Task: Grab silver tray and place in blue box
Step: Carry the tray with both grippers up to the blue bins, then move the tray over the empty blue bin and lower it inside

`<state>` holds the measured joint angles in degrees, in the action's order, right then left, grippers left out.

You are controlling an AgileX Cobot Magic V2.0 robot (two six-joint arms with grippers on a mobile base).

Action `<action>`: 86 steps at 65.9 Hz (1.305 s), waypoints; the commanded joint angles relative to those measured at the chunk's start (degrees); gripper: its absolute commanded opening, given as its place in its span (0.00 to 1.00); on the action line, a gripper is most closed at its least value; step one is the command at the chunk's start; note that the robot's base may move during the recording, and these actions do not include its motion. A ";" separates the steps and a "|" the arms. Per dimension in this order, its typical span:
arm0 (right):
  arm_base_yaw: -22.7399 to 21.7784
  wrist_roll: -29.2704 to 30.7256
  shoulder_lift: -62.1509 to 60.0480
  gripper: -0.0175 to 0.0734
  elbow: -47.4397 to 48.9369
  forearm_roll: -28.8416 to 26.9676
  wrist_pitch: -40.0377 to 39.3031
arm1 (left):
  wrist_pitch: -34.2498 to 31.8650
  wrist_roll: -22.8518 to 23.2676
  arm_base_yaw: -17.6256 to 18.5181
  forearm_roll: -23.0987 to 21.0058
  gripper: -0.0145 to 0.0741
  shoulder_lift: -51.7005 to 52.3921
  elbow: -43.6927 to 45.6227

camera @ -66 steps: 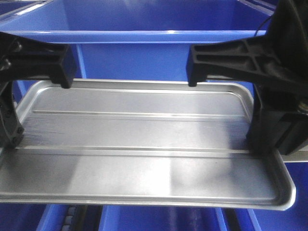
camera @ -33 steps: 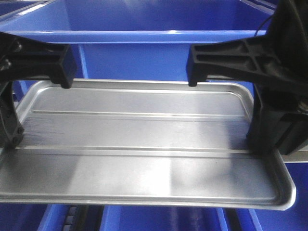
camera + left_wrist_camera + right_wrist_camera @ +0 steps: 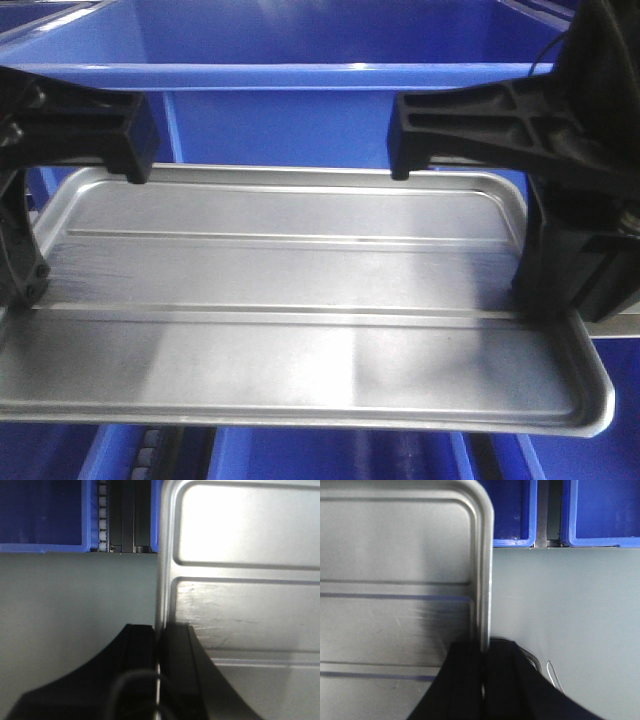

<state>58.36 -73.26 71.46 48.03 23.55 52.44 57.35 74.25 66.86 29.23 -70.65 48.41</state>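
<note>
Above a grey tabletop point(image 3: 75, 595), before the large blue plastic crate point(image 3: 300, 75), the shiny ribbed rectangular metal tray point(image 3: 300, 270) hangs unmoved from a second ago, left gripper point(image 3: 159, 635) and right gripper point(image 3: 485, 652) clamped on its end rims.

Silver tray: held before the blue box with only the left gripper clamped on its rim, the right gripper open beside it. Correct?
No. The right gripper is also shut on the rim of the silver tray, as the right wrist view shows. The left gripper clamps the opposite rim, with the blue box beyond.
</note>
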 commanded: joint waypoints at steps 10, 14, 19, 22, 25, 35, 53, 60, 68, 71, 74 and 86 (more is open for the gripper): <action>-0.06 0.13 -1.58 0.26 1.77 1.64 -4.33 | -3.73 0.07 0.78 1.51 0.15 1.56 1.65; -0.06 0.13 -1.58 0.26 1.77 1.75 -4.38 | -3.73 0.07 0.78 1.51 0.15 1.56 1.65; -0.06 0.19 -1.58 0.26 1.85 1.57 -4.26 | -3.79 0.07 0.78 1.51 0.15 1.56 1.65; -0.06 0.19 -1.58 0.26 2.28 1.37 -4.16 | -3.79 0.07 0.68 1.51 0.15 1.56 2.07; -0.06 0.19 -1.58 0.26 2.92 1.37 -3.59 | -3.79 0.07 0.59 1.51 0.15 1.56 2.72; -0.06 4.39 -1.58 0.26 7.79 1.37 -1.93 | -3.94 -4.81 -2.14 1.01 0.15 1.56 6.49; -3.85 11.83 -1.46 0.26 17.61 1.12 -1.24 | -9.30 -18.04 -10.85 -5.67 0.15 1.56 14.33; -7.71 16.74 -0.91 0.26 21.64 -0.28 -1.30 | -12.03 -23.87 -13.85 -8.56 0.15 1.46 16.61; -12.69 24.13 0.78 0.26 26.59 -4.26 -1.69 | -12.88 -28.96 -16.97 -10.28 0.15 -0.23 19.76; -14.62 26.89 1.87 0.26 28.70 -5.90 -1.91 | -12.97 -30.53 -17.92 -10.67 0.15 -1.38 21.38; -16.23 28.86 2.94 0.26 30.45 -7.85 -2.41 | -12.97 -31.72 -18.78 -10.81 0.15 -2.69 22.70; -21.47 36.02 7.95 0.25 36.52 -12.72 -4.12 | -14.64 -37.43 -22.41 -14.20 0.15 -8.33 31.21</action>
<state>38.01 -41.30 78.66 79.93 17.46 59.57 53.84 40.67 44.77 21.61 -78.44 73.67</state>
